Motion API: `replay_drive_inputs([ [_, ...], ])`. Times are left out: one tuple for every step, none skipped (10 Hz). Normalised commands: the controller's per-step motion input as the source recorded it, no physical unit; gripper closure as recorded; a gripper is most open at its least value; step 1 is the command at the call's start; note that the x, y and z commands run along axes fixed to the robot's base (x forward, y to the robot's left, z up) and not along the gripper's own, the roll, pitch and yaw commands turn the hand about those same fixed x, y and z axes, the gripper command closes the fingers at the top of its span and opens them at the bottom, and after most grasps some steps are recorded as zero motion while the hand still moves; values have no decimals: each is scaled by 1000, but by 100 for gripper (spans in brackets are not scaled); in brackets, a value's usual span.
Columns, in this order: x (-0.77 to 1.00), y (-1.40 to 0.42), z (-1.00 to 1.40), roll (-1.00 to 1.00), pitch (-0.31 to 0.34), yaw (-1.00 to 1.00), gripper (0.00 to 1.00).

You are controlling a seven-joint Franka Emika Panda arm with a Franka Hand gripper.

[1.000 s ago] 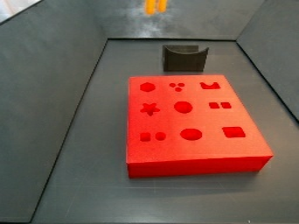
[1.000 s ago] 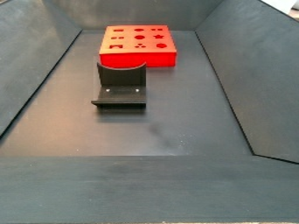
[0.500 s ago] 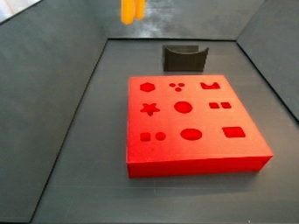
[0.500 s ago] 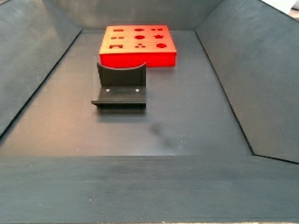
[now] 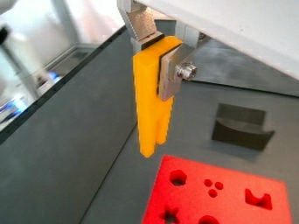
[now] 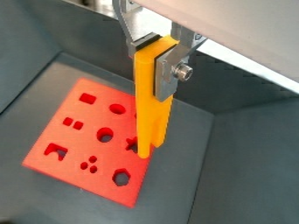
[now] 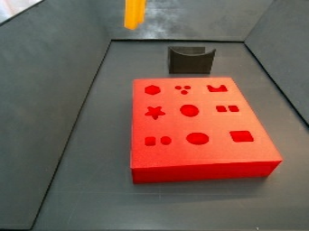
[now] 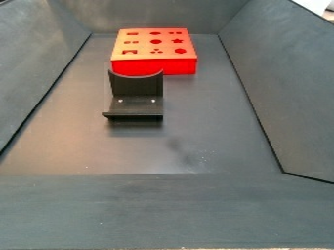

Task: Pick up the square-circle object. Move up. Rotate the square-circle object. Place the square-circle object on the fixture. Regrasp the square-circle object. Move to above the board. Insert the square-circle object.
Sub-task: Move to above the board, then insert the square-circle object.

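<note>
The gripper is hanging high over the smooth red board, its silver plates clamping the long yellow-orange square-circle object

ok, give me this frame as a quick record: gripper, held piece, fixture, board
gripper: high above the floor, shut on the square-circle object
square-circle object: yellow peg, hanging upright from the fingers, clear of everything below; only its lower end shows at the top edge in a side view
fixture: on the floor, nothing on it
board: red, flat on the floor, cut-outs unfilled
</note>
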Motion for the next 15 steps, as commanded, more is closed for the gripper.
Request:
replay_drive_inputs([
  [-77,22,-3,-170,-277,1000,100],
  [-82,22,3,-167,-323,1000,100],
  [-81,24,0,-132,-313,824,100],
  [-71,18,-2,-72,-233,463,100],
  [-58,16,0,-44,-165,261,100],
  [0,0,0,0,-7,0,100],
  [-66,0,0,0,0,0,100],
  [-169,-606,-123,44,-70,-189,100],
  [37,-574,-151,0,-67,-660,100],
  [9,-477,-151,0,-56,-754,100],
  [0,-437,-163,0,-57,-791,100],
  [0,-357,-209,0,-77,-846,100],
  [0,-274,-237,0,-83,-900,100],
  [0,-257,-246,0,-84,-914,100],
  [0,-214,-266,0,-83,-943,100],
])
